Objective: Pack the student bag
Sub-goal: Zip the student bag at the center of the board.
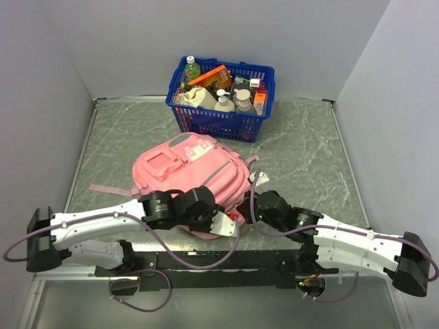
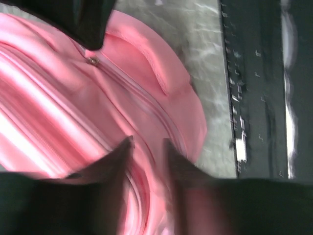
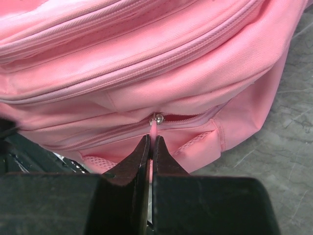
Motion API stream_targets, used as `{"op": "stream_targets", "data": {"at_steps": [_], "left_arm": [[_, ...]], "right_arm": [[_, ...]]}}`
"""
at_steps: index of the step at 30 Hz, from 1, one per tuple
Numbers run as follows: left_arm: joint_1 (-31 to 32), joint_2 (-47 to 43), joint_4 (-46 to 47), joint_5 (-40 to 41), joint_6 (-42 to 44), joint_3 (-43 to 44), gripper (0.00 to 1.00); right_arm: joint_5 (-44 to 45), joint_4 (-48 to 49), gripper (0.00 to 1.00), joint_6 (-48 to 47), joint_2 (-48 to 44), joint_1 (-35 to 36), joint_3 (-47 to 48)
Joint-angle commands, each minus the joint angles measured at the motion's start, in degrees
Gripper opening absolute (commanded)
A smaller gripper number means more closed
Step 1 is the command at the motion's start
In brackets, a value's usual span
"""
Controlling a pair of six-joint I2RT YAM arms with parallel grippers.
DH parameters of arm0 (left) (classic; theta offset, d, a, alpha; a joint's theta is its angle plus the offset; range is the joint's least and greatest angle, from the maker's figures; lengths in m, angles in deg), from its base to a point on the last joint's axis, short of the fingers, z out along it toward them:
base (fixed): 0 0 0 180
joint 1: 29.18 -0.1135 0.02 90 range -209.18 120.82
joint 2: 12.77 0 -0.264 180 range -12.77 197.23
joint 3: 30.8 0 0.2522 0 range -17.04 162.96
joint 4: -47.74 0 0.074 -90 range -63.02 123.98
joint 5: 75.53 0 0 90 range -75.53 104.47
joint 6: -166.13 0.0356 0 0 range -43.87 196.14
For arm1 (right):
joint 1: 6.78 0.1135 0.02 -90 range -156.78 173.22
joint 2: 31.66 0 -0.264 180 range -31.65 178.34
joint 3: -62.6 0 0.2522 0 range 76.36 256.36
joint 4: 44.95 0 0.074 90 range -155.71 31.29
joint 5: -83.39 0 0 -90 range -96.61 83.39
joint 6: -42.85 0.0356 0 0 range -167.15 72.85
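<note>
student bag [image 1: 188, 168]: mid-surface, long axis near edge to far edge, top end nearest the arms | right gripper [image 3: 151, 143]: clamped tight on the zip pull [image 3: 153, 129], and the zip track runs sideways from it | left gripper [image 2: 146, 147]: slightly open over that same near end, not grabbing anything afaict

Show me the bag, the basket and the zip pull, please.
bag [image 1: 164, 166]: top view, on its pink front pocket.
basket [image 1: 219, 123]: top view, on its blue front wall.
zip pull [image 3: 154, 129]: right wrist view, on the pink tab below the metal slider.
</note>
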Motion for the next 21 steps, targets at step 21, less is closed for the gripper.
{"op": "stream_targets", "data": {"at_steps": [21], "left_arm": [[-1.83,2.43,23.9,17.71,-7.59,-5.95,0.48]], "right_arm": [[-2.31,9.23,0.0,2.49,-4.24,3.93,-0.57]]}}
